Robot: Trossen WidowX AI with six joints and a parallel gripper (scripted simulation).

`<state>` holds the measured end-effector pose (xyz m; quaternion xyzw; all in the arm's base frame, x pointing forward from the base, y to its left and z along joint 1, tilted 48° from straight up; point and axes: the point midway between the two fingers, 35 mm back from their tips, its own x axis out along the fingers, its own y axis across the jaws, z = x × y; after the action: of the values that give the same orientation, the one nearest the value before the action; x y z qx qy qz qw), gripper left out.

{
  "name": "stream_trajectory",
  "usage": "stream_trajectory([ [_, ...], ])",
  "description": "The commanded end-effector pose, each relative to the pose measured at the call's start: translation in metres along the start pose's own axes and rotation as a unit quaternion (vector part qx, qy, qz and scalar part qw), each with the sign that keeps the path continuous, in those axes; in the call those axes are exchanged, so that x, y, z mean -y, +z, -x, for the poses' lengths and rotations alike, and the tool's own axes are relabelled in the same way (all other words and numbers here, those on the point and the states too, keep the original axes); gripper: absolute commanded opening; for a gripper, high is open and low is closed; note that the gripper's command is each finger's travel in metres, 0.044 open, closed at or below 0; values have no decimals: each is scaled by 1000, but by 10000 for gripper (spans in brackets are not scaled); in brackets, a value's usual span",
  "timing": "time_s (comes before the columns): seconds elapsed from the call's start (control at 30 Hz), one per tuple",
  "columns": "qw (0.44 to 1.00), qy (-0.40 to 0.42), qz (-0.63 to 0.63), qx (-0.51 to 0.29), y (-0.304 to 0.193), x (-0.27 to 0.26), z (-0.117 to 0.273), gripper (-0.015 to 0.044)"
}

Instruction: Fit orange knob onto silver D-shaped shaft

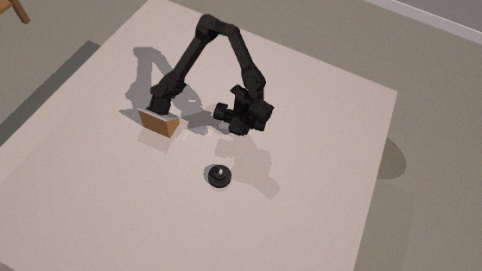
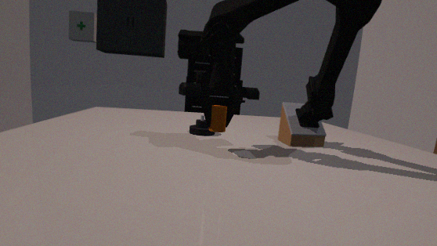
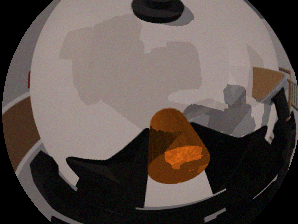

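Note:
The orange knob (image 2: pixel 218 119) (image 3: pixel 181 159) is upright between the fingers of my gripper (image 2: pixel 218 113) (image 3: pixel 169 129), which is shut on it. The knob hangs above the table; in the top view the gripper hides it. Its underside and hole are not visible. The round black pedestal (image 1: pixel 219 183) (image 2: pixel 199 132) (image 3: pixel 157 13) stands on the table, apart from the knob. The silver shaft (image 1: pixel 220 172) (image 2: pixel 202 117) rises from its middle. The direction of the shaft's flat side cannot be told.
The arm's base sits on a wooden wedge block (image 1: pixel 155 123) (image 2: pixel 307 140) on the table (image 1: pixel 302 207) (image 2: pixel 157 196). In the top view the pedestal is below the gripper in the picture. Shadows of the arm fall around the base and beside the pedestal.

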<state>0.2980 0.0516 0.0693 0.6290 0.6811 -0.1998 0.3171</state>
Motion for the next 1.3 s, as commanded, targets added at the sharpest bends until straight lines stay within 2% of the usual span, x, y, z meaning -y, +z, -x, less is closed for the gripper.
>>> stream_trajectory([
  [0.0, 1000, 2, 4, 3, 2, -2, 13, 0],
  [0.8, 1000, 1, 4, -2, 4, -3, 89, 0],
  [1.27, 1000, 1, 4, -1, 37, -6, 84, 0],
])
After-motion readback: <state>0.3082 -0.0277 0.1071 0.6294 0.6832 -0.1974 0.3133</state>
